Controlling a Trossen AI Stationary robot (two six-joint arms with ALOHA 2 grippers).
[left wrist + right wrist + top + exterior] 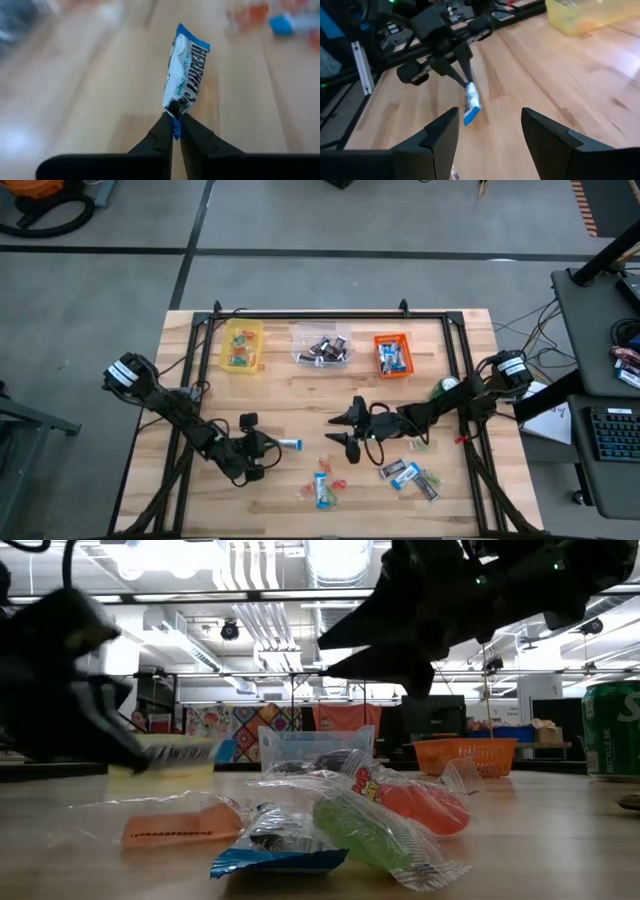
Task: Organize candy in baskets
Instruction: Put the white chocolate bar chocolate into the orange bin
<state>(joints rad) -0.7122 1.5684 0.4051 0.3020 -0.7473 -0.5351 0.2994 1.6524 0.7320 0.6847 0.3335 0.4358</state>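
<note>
My left gripper (272,444) is low over the table's near left part, shut on a blue-and-white candy bar (290,444). My right gripper (338,430) hovers open at mid-table, facing that bar (471,107), with nothing between its fingers (440,132). Loose candy lies on the wood near the front: a cluster (322,485) and blue-and-white pieces (405,473). Along the far side stand the yellow basket (243,345), the clear basket (320,345) with dark pieces, and the orange basket (393,355) with blue-and-white bars. My left gripper pinches the bar's near crimped end (174,111) between its two fingertips. The fingers come from the table's left, slanting down, in line with the bar. The bar (186,70) sticks out beyond the fingers, tilted, its far blue end (469,120) clear of the tabletop.
A green can (445,388) stands beside the right arm, right of the orange basket. A black frame rail (310,315) runs along the far edge behind the baskets. In the low view, orange (180,825) and green (370,830) wrapped sweets lie close to the near edge.
</note>
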